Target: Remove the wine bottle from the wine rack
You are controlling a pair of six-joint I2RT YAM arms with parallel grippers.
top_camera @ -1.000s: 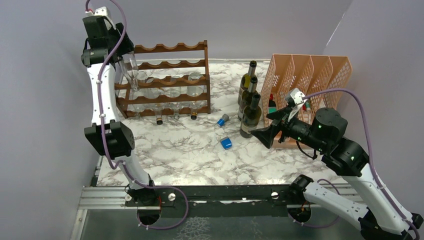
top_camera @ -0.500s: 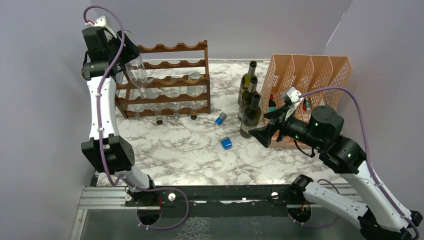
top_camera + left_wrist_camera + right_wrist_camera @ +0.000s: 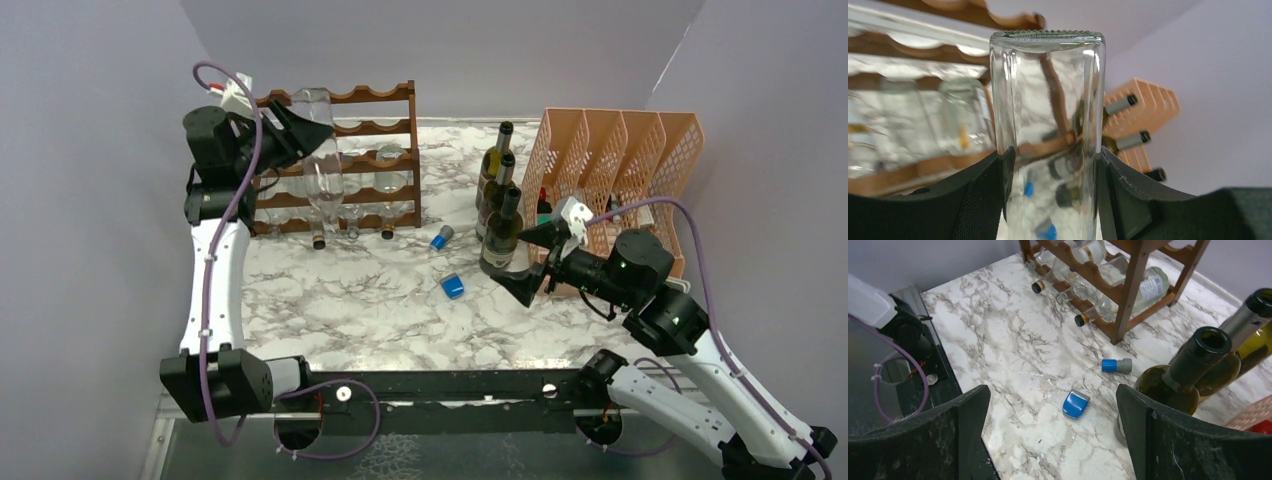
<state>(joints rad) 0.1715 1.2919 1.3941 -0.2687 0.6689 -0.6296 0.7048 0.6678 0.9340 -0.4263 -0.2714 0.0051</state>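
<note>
The dark brown wooden wine rack stands at the back left of the marble table. My left gripper is shut on a clear glass wine bottle and holds it in the air in front of the rack, base up and neck hanging down. In the left wrist view the bottle fills the gap between both black fingers, with the rack behind it. My right gripper is open and empty, just right of the standing green bottles; in its wrist view the blue cap on the marble lies between the jaws.
Three dark green bottles stand upright mid-table beside a peach lattice organizer. Several clear bottles lie in the rack's lower tiers. A blue cap and a blue-grey stopper lie on the marble.
My left arm has swung the clear bottle from the rack's left end rightwards and forwards, out in front of the rack. My right gripper has edged closer to the green bottles.
</note>
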